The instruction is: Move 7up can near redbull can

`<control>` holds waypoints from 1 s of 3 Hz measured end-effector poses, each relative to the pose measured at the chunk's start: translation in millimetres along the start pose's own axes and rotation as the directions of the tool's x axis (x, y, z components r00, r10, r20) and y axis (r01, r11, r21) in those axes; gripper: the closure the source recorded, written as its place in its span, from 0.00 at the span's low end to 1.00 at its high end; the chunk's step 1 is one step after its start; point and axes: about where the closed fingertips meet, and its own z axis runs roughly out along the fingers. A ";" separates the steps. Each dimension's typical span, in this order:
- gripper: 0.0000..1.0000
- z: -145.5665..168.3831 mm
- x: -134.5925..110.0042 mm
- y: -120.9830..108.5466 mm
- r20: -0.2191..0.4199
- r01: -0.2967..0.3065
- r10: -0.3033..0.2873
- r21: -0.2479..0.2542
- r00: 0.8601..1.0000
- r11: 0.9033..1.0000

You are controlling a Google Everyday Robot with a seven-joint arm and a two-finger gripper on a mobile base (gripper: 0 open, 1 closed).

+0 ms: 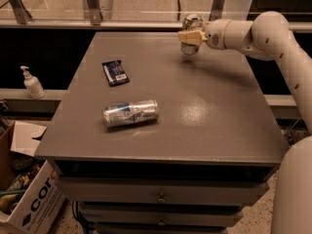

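The 7up can (189, 48) stands upright at the far edge of the grey table (214, 116), right of centre, with its silver top showing above the fingers. My gripper (188, 35) reaches in from the right and is shut around the can's middle. I cannot tell whether the can rests on the table or hangs just above it. The redbull can (130, 113), slim, silver and blue, lies on its side at the front left of the table, far from the gripper.
A flat dark blue packet (115, 72) lies on the table's left side. A white pump bottle (32, 83) stands on a ledge to the left. A cardboard box (27, 204) sits on the floor at lower left. Drawers (161, 197) are under the tabletop.
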 end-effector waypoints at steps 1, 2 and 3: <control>1.00 -27.6 -9.1 28.9 -0.029 0.000 -0.003 -0.102 1.000 0.995; 1.00 -60.1 -12.0 65.5 -0.045 -0.008 -0.001 -0.196 0.999 0.981; 1.00 -89.3 -10.0 109.9 -0.038 -0.034 0.024 -0.278 0.999 0.960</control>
